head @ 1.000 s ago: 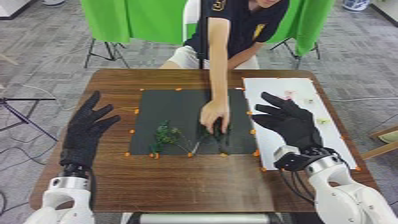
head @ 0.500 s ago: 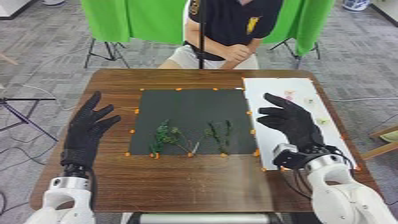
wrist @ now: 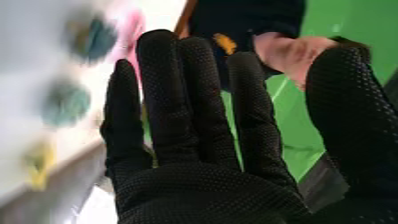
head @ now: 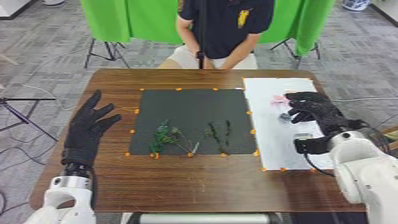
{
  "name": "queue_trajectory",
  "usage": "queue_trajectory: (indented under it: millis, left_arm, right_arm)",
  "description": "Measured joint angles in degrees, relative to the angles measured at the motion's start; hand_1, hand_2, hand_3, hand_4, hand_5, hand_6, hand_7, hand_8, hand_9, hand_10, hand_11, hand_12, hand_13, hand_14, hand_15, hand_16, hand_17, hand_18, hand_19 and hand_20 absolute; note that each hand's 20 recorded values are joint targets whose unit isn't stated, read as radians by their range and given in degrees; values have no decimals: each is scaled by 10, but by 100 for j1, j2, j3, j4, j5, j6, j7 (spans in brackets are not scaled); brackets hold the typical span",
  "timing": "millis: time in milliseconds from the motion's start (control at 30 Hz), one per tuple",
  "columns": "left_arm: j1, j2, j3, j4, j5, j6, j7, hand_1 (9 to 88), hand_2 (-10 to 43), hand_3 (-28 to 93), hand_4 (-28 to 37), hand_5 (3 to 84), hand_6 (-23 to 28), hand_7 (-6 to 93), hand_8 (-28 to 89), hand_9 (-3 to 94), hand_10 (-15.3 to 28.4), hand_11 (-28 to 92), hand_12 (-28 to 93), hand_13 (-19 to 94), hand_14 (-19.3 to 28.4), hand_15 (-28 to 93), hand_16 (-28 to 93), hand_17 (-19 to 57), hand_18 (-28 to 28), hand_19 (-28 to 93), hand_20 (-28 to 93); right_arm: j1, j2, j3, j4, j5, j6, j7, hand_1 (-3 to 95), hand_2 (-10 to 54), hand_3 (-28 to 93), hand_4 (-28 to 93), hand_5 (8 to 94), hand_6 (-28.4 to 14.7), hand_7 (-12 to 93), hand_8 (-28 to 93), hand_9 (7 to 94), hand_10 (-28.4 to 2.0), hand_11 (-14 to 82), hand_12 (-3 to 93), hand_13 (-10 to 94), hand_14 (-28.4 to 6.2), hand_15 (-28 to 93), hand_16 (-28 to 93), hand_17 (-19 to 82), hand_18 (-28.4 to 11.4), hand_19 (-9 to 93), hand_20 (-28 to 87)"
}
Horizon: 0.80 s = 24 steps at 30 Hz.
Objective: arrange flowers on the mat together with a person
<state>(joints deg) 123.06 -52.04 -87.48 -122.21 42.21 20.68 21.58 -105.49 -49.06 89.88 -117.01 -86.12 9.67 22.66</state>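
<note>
Right hand (head: 316, 109): fingers extended, over white sheet (head: 275, 145), near pink flower (head: 279, 100)
Left hand (head: 83, 129): spread wide, beside dark mat (head: 187, 107)
Dark mat: green sprigs (head: 162, 136) toward robot's side

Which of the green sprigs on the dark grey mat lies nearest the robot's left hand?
The bushy green sprig, leftmost on the mat; the thinner sprigs lie farther from the black-gloved left hand.

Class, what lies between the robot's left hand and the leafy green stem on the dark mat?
Between left hand and green stem, the head view shows brown table, an orange tab and a strip of dark mat.
</note>
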Motion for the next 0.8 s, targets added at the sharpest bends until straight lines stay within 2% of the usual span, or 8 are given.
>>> queue_trajectory:
  millis: [300, 467, 800]
  left_arm:
    - [-19, -6, 0, -1, 7, 0, -5, 227, 65, 794, -283, 288, 9, 135, -117, 333, 159, 212, 71, 275, 251, 483, -87, -81, 229, 475, 165]
    - [-53, -6, 9, 2, 7, -2, -4, 227, 64, 794, -283, 287, 9, 137, -118, 333, 160, 211, 70, 276, 251, 485, -87, -81, 229, 477, 165]
    - [-86, 36, 58, 9, -11, 0, 26, 228, 65, 794, -283, 287, 9, 136, -118, 333, 160, 210, 71, 277, 251, 486, -88, -81, 229, 477, 164]
  right_arm:
    - [841, 572, -1143, 724, -1794, 44, 765, 322, -65, 777, -240, 501, 22, 206, -140, 584, -155, 415, 178, 574, -139, 644, 120, 179, -256, 672, 225]
    - [1361, 705, -1782, 1144, -2288, -125, 884, 325, -69, 779, -240, 500, 23, 205, -139, 585, -154, 414, 177, 576, -138, 642, 121, 178, -254, 675, 219]
    - [1875, 815, -2305, 1591, -2895, -491, 1010, 346, -82, 784, -244, 503, 33, 215, -141, 585, -149, 411, 177, 583, -128, 634, 121, 180, -254, 676, 209]
